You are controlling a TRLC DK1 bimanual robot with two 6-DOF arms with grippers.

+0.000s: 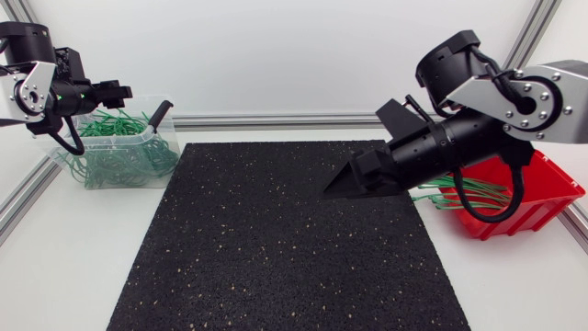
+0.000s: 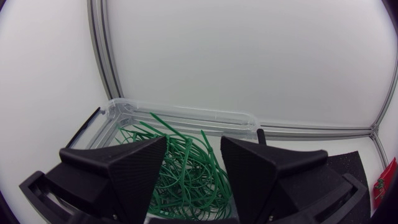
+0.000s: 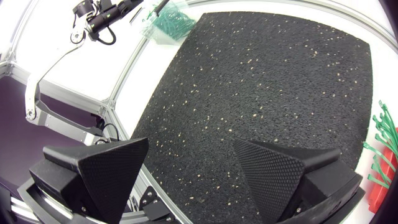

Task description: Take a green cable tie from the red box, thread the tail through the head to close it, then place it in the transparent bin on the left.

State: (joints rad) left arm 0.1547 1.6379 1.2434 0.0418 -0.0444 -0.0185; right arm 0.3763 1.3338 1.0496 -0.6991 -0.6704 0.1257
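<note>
The transparent bin (image 1: 69,164) at the back left holds a tangle of green cable ties (image 1: 124,129). My left gripper (image 1: 138,103) hangs over it, open; in the left wrist view its fingers (image 2: 134,165) stand apart above the ties (image 2: 186,168) with nothing between them. The red box (image 1: 542,198) at the right holds more green ties (image 1: 469,188). My right gripper (image 1: 351,150) is open and empty over the right side of the black mat, left of the red box. The right wrist view shows its gripper (image 3: 191,152) above bare mat.
A black speckled mat (image 1: 285,248) covers the table's middle. Aluminium frame rails (image 1: 276,119) run along the back and sides. The bin's rim (image 2: 180,115) lies just ahead of my left fingers. The red box's edge (image 3: 387,194) shows beside my right gripper.
</note>
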